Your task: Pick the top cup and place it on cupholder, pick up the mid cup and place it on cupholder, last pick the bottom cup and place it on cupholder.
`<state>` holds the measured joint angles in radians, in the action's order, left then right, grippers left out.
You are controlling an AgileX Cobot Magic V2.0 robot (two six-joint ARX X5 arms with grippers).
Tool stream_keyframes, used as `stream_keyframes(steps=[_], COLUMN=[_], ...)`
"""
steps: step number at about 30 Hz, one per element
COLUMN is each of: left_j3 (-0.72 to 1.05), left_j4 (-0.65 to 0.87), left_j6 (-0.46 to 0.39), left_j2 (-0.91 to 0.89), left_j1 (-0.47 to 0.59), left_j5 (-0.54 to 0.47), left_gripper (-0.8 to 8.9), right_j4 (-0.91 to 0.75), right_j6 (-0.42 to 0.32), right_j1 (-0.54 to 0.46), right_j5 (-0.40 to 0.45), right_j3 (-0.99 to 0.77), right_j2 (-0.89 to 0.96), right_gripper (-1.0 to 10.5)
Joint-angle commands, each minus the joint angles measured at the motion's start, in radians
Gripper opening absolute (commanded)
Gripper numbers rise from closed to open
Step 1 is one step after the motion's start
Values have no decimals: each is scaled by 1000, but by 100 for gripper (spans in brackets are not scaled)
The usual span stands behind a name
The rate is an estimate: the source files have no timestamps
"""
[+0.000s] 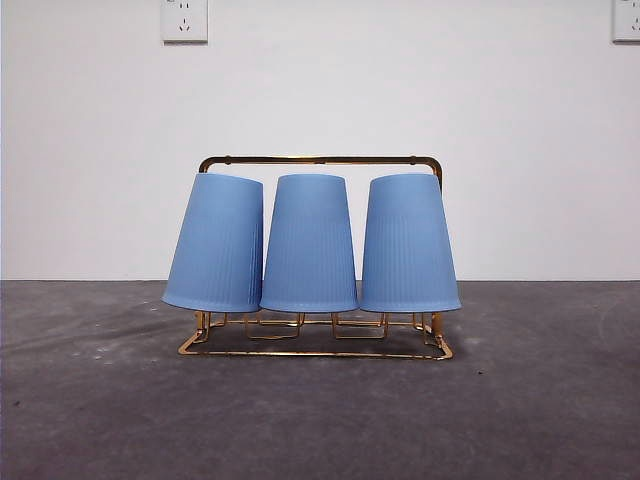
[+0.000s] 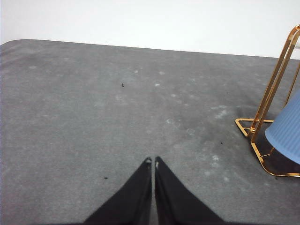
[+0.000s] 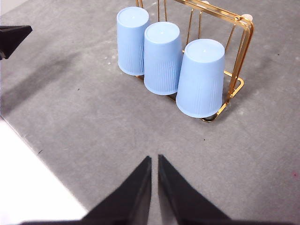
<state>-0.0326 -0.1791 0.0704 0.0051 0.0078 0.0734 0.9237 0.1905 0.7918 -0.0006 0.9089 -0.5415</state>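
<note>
Three light blue ribbed cups stand upside down side by side on the gold wire cupholder (image 1: pixel 320 160): the left cup (image 1: pixel 216 242), the middle cup (image 1: pixel 310 243) and the right cup (image 1: pixel 408 243). The right wrist view shows the same row of cups (image 3: pixel 161 56) on the cupholder (image 3: pixel 243 28) from above. My right gripper (image 3: pixel 154 159) is shut and holds nothing, well away from the rack. My left gripper (image 2: pixel 153 161) is shut over bare table, with the cupholder's end (image 2: pixel 267 108) and one cup's edge (image 2: pixel 286 133) off to the side.
The grey mottled table (image 1: pixel 100 400) runs to a white wall with two sockets (image 1: pixel 184 20). The table's edge and a white floor strip (image 3: pixel 28 187) show in the right wrist view. The other arm's dark tip (image 3: pixel 11 37) pokes in there.
</note>
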Motion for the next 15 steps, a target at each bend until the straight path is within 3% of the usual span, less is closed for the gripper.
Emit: stream_keyframes(steps=[1, 3, 6, 12, 15], left_j3=[21, 21, 21, 21, 21], left_j4=[-6, -6, -6, -5, -6], left_j6=[-6, -6, -6, -6, -6], left_j2=[-2, -2, -2, -2, -2], left_j1=[-2, -2, -2, -2, -2], left_j5=[4, 4, 4, 4, 4], left_gripper=[6, 6, 6, 5, 6], right_j4=[-13, -19, -96, -488, -676], right_j6=[11, 0, -16, -18, -95], right_j1=[10, -8, -115, -469, -613], right_j5=[1, 28, 67, -5, -73], right_j3=[6, 0, -35, -290, -453], right_j2=[-3, 10, 38, 184, 283], right_gripper=[19, 19, 19, 19, 19])
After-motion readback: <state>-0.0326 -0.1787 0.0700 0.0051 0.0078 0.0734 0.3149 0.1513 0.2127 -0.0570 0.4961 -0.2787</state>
